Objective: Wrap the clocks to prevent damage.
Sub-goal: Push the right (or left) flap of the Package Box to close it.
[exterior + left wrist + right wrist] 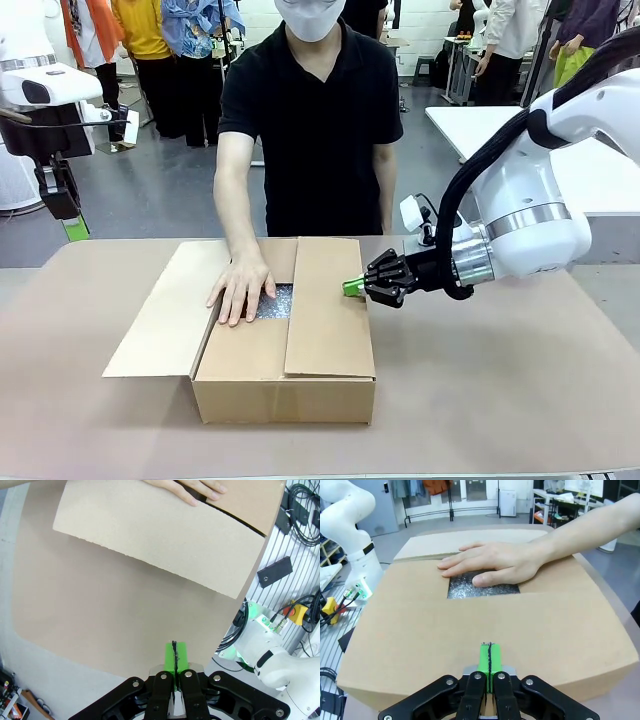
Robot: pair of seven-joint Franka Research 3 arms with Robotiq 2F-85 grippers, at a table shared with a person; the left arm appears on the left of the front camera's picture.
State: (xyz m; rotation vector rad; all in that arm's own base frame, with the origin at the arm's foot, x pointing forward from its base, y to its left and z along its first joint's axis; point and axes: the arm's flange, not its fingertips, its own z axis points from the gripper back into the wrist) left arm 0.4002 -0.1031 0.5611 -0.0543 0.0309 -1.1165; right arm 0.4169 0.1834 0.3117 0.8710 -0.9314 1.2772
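At the box's right flap, right gripper (352,288) closed.

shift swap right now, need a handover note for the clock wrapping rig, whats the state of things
Left gripper: jaws shut, empty, raised at the far left, clear of the box.
Right gripper: jaws shut, empty, at the right edge of the right flap; contact unclear.
Person's hand: flat on an inner flap of the cardboard box.
Silvery wrap shows in the gap between flaps; what lies under it is hidden.
Done: wrap in the box, right flap folded down.
Left: the left flap lies open outward; probably fold it over and close up.
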